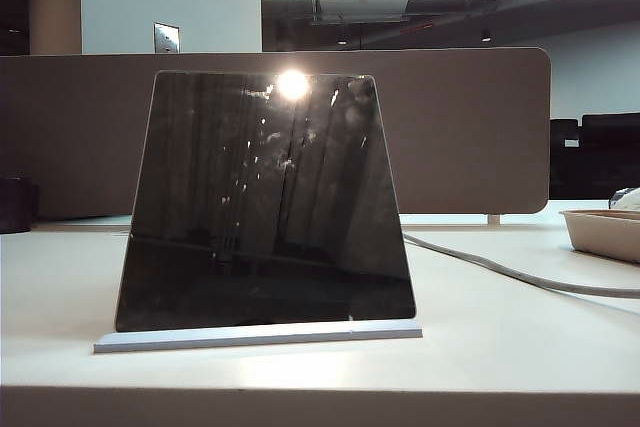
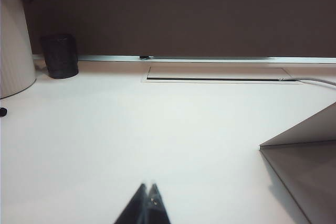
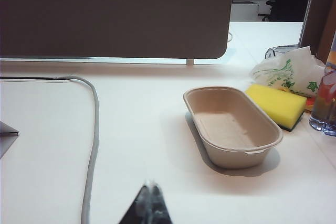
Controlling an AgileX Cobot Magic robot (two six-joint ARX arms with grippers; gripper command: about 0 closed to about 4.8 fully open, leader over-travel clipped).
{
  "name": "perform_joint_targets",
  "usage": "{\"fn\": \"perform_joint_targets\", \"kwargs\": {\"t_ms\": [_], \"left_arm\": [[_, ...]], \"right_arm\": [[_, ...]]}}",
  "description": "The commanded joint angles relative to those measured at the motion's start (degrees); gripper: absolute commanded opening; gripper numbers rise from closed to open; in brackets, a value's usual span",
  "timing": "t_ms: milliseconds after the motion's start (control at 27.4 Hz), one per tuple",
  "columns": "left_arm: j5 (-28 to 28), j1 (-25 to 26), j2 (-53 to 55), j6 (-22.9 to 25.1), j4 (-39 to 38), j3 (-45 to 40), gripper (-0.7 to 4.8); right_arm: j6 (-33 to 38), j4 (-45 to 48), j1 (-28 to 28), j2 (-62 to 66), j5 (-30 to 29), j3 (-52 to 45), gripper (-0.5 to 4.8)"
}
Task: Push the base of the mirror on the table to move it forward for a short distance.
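Tray (image 3: 233,129): an oval tan dish of pressed fibre, matte, with a rolled rim and sloped walls; nothing lies in it. It sits toward the right edge of the tabletop (image 1: 500,337).
Cup (image 2: 59,56): a dark, ribbed round holder at the far left of the tabletop, against the divider; its inside cannot be seen.
Bottle (image 3: 325,103): a clear one at the right edge, only partly in view; contents unclear.
Sponge (image 3: 276,104): a yellow foam block with a dark underside, just beside the tray's far end.
Bag (image 3: 286,72): crumpled white plastic with green print, behind the sponge.
Mirror (image 1: 265,202): a frameless, glossy dark trapezoid, narrower at the top, upright near the tabletop's front edge and a little left of its middle; it reflects a bright lamp near its top.
Base (image 1: 258,336): a thin, flat, pale grey plate under the mirror, wider than the glass, lying flat on the tabletop.
Cable (image 3: 93,145): a smooth grey cord running across the tabletop between mirror and tray.
Divider (image 1: 470,127): a matte brown panel with a rounded corner along the back edge.
Left tool (image 2: 148,188): black tips pressed together, holding nothing, well above bare tabletop, apart from the base's corner.
Right tool (image 3: 150,188): tips together, holding nothing, over the tabletop between cable and tray.
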Motion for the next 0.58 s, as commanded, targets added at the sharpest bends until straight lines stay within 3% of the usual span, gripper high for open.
{"fn": "perform_joint_targets", "kwargs": {"t_ms": [37, 402, 584], "left_arm": [[0.24, -0.02, 0.02, 0.24, 0.52, 0.07, -0.01], [0.22, -0.31, 0.04, 0.24, 0.52, 0.04, -0.01], [0.04, -5.42, 0.02, 0.24, 0.52, 0.04, -0.01]], "right_arm": [[-0.15, 0.83, 0.00, 0.02, 0.02, 0.26, -0.01], [-0.15, 0.83, 0.00, 0.02, 0.00, 0.26, -0.01], [-0.09, 0.83, 0.00, 0.02, -0.50, 0.26, -0.01]]}}
